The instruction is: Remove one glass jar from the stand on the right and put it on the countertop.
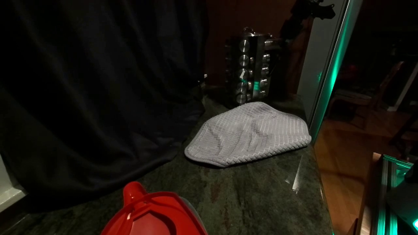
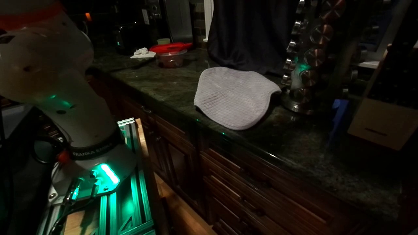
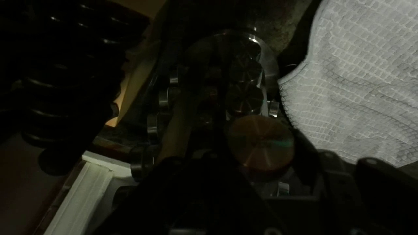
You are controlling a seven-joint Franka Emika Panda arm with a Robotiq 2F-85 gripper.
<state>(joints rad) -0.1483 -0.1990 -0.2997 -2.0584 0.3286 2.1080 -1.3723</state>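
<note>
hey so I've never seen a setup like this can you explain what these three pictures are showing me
The machine is a robot arm. Its hand is a gripper with two jaws. Two pictures come from cameras standing outside the robot, looking from different places; the third comes from a camera on its wrist, looking past the gripper. On the dark countertop are a pale cloth, a red-lidded tub and a tall rack. In the wrist picture a jar sits between the jaws, probably gripped, though it's too dark to be sure.
</note>
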